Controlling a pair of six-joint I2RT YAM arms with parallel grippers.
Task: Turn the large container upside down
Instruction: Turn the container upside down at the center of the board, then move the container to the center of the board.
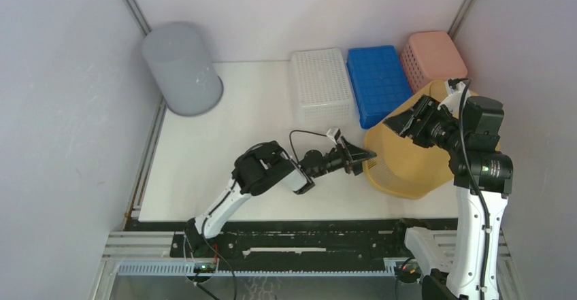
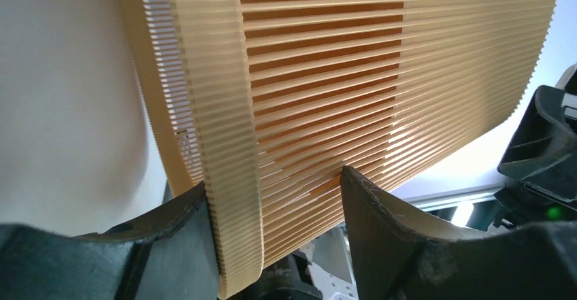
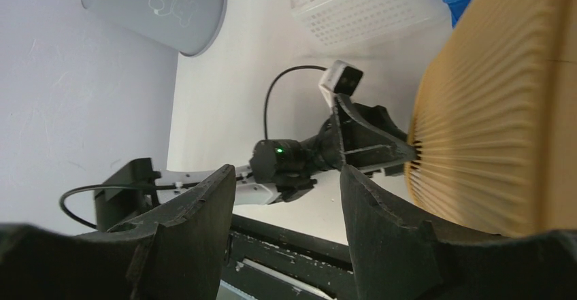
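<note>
The bench [image 1: 224, 143] carried the basket [image 1: 408, 167] at its right end, tipped up on edge w/ the open side facing the arms, approx. half turned by my guess. L pincer [image 2: 272, 198] straddled the slatted wall at the rim with its jaws open. R pincer [image 3: 287, 177] hung above the basket, jaws wide, holding nothing, likely waiting to take the far side & finish the flip.

The white desk [image 1: 224, 143] carries a grey bin [image 1: 182, 69] back-left, then a white basket [image 1: 321, 84], blue basket [image 1: 378, 82] and pink basket [image 1: 433, 56] side by side along the back. A tilted yellow container [image 1: 408, 167] sits at right.
</note>
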